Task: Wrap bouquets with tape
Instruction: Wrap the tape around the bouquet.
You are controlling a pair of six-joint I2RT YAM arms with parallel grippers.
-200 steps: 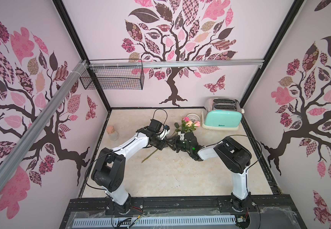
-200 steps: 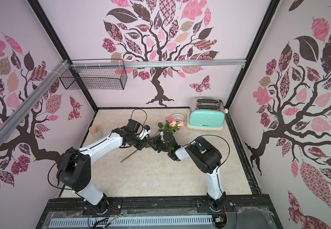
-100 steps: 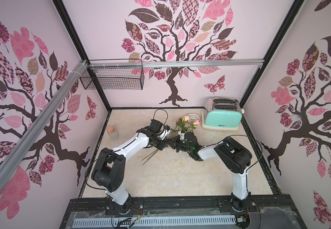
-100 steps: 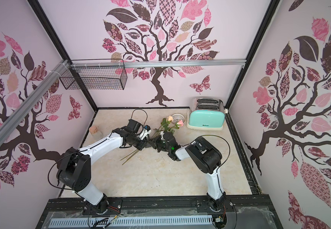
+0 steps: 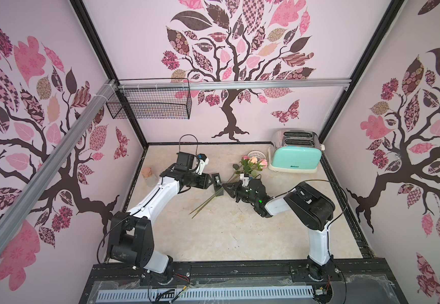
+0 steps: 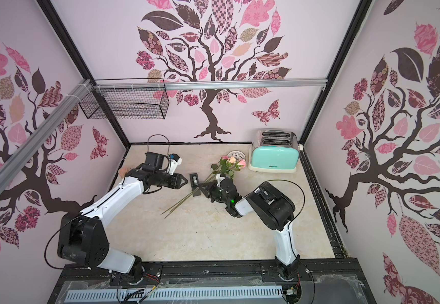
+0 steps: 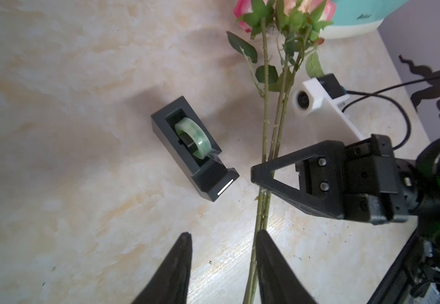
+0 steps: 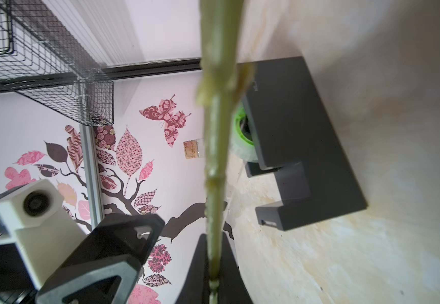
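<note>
Pinching the bouquet [image 7: 266,75], the right gripper [image 7: 255,175] must hold steady while the left gripper [image 7: 222,237], half open and empty, takes the tape [image 7: 193,134] at its near end.

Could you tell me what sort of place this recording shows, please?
Probably a robot test cell dressed as a kitchen corner: a mint toaster on a marble-look countertop, tree-printed wall panels, and two robot arms mounted on a front rail.
</note>
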